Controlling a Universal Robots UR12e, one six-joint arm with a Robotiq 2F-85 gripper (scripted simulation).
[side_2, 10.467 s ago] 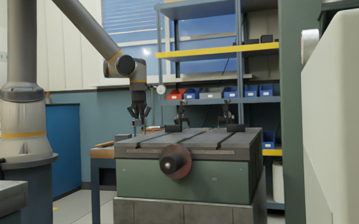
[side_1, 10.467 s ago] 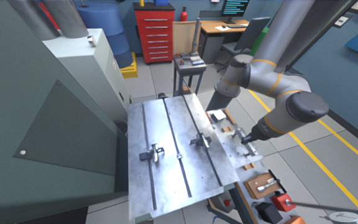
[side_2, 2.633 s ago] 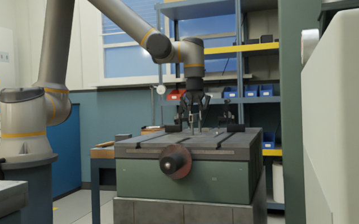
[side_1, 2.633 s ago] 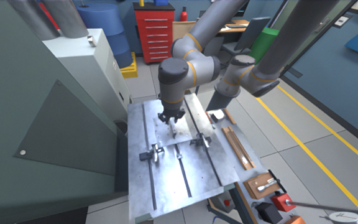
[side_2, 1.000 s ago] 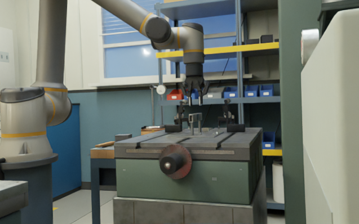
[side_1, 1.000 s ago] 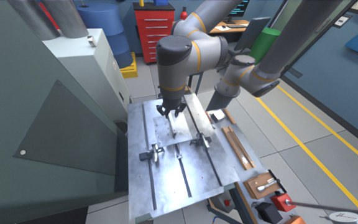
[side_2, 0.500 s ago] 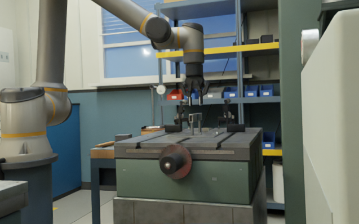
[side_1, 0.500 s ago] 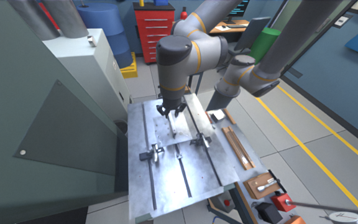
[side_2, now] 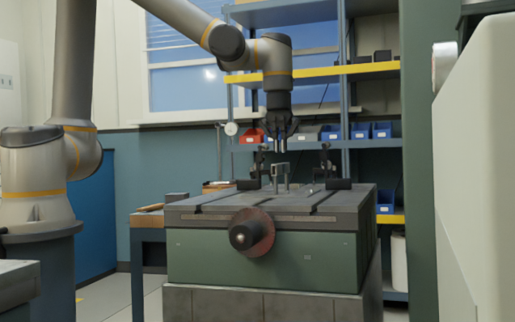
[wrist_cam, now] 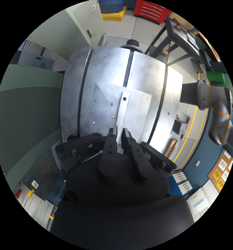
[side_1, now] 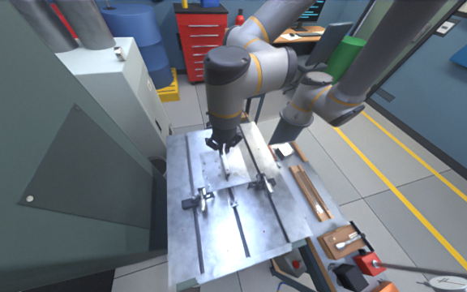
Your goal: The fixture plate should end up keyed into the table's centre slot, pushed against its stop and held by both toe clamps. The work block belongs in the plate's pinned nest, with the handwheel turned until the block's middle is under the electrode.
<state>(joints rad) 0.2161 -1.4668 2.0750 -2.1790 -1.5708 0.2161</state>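
My gripper (side_1: 222, 150) (side_2: 280, 150) (wrist_cam: 119, 133) hangs over the middle of the table, fingers narrowed and holding nothing. Below it the fixture plate (side_1: 222, 166) (wrist_cam: 119, 107) lies flat on the slotted table, over the centre slot (side_1: 239, 221). A raised handle (side_2: 280, 172) stands on the plate under my fingers. Two toe clamps (side_1: 198, 198) (side_1: 262, 183) sit at the plate's near edge, one on each side. The red handwheel (side_2: 252, 232) is on the table's end face. The work block (side_1: 285, 150) sits on the side bench.
Behind the table a shelf rack (side_2: 334, 101) holds blue bins. A green machine housing (side_1: 47, 162) walls the left side. A bench (side_1: 322, 211) with trays and tools runs along the right. My arm's base (side_2: 35, 194) stands beyond it.
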